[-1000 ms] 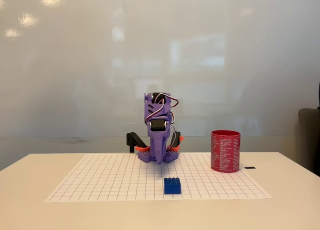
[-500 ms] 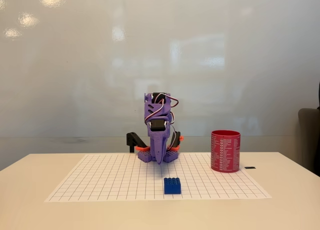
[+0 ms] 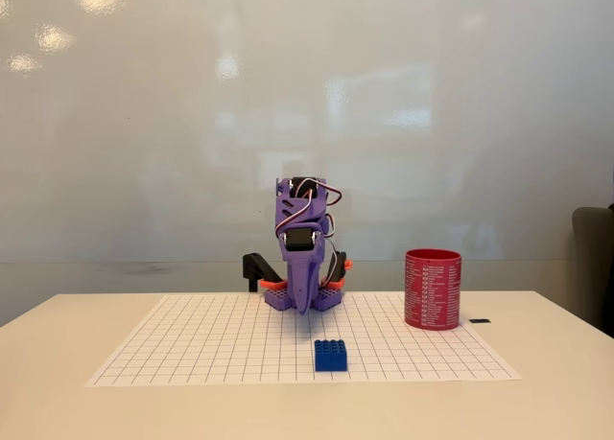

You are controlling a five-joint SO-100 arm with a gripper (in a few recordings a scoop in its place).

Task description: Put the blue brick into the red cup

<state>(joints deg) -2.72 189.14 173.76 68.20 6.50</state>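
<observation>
My gripper [image 3: 304,301] hung down in the middle of the frame, pinched closed and holding nothing. The brick [image 3: 331,355] sat low in the middle on the grid sheet [image 3: 192,349]. The cup [image 3: 433,289] stood at right.

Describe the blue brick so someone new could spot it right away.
Find the white gridded sheet on the table. Near its front edge, in front of the purple arm, sits the blue brick: small, studded, far shorter than the red cup to its right.

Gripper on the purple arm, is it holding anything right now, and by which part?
Nothing is held. The gripper points down at the back of the grid mat, while the blue brick lies apart on the mat.
</observation>
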